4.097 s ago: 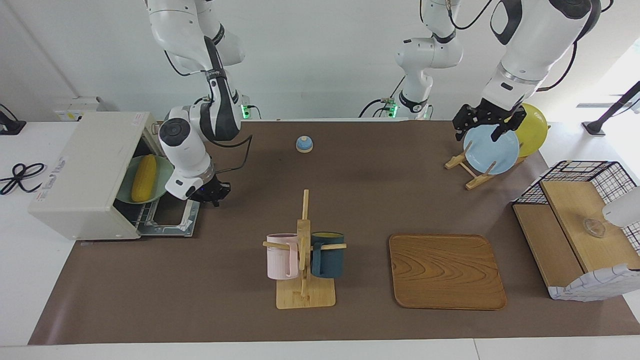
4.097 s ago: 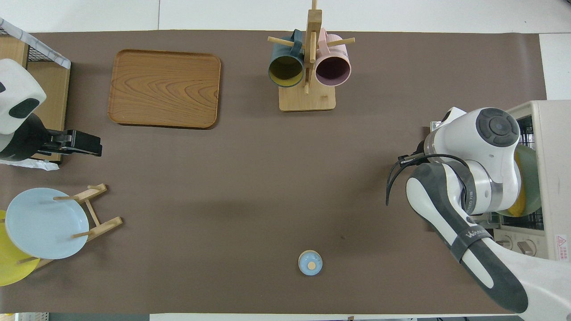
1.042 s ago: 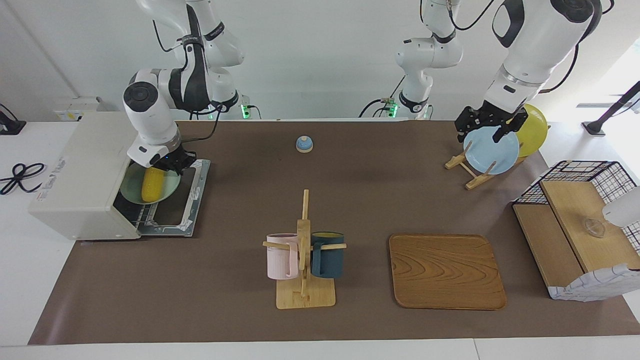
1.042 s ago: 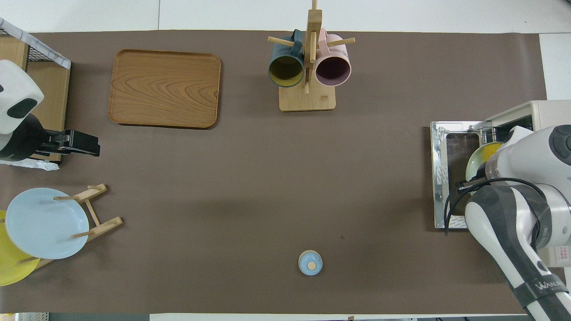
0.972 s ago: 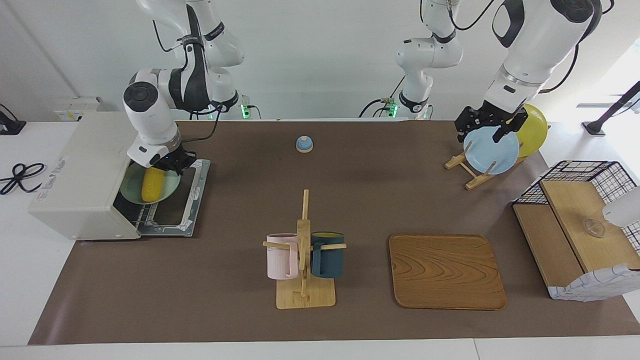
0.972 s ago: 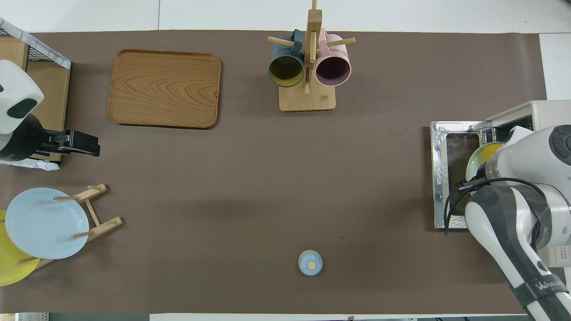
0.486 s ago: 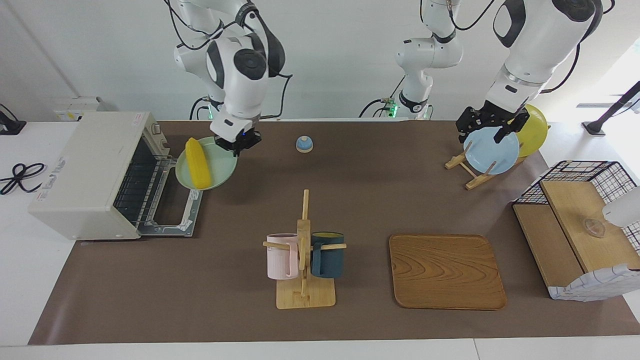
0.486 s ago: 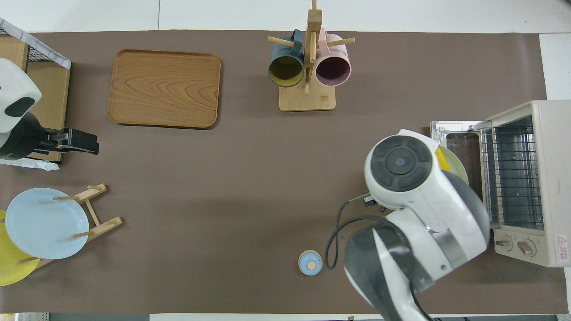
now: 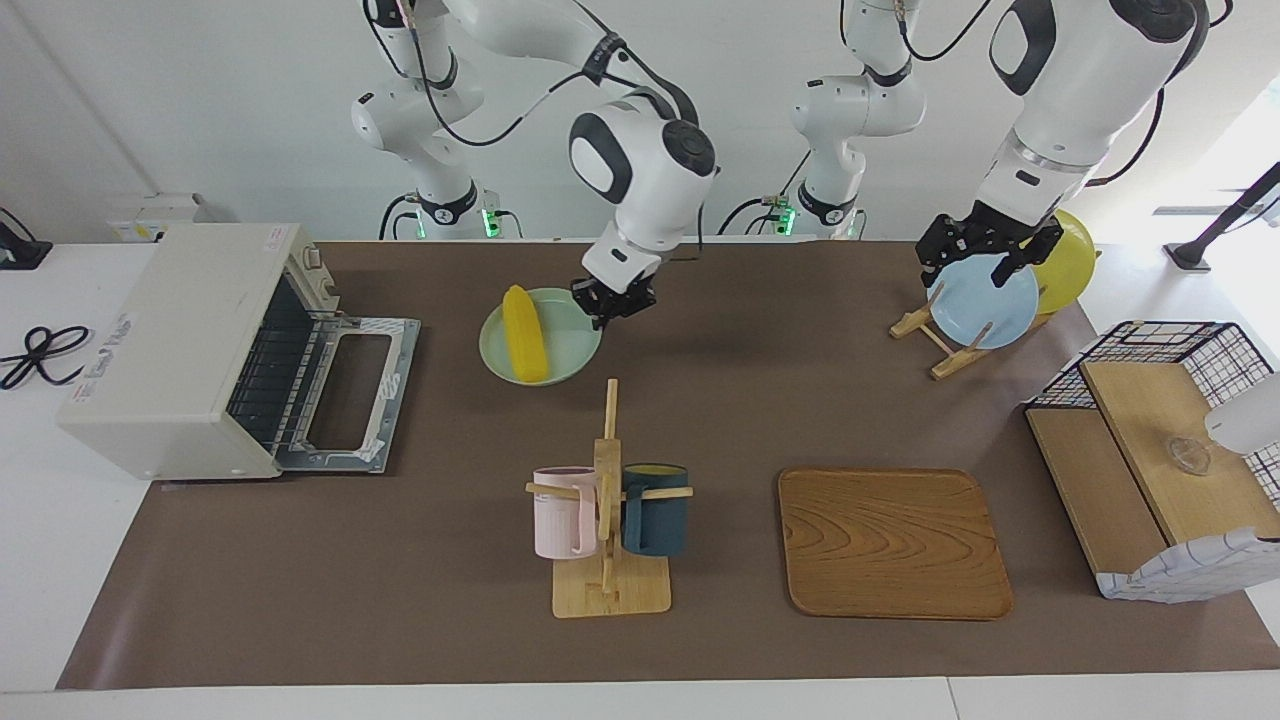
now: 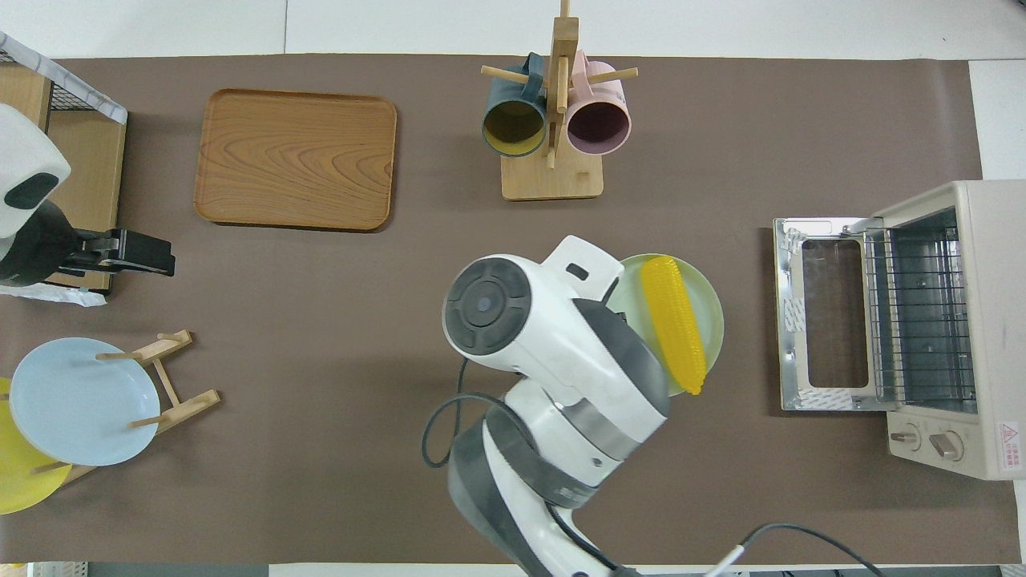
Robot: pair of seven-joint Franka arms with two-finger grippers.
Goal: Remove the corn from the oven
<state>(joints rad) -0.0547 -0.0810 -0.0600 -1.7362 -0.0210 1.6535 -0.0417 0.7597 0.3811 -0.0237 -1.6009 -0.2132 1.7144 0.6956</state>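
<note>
- My right hand (image 9: 612, 301) grips the rim of a pale green plate (image 9: 565, 350), fingers closed on the edge facing the left arm's end of the desk (image 9: 300, 560).
- The corn (image 9: 524, 334) lies on that plate, out of the oven (image 9: 180, 350), whose door (image 9: 345, 390) hangs open and whose rack looks empty.
- From my hand the corn sits just to the oven side, apart from the fingers; its long axis runs toward and away from the robots, square to my line of pull.
- The plate hangs well above the desk.
- I judge the next move is to set it level, or the cob may roll.
- My left hand (image 9: 985, 250) waits over the blue plate (image 9: 985, 310) in the rack, well apart; it grips nothing.
</note>
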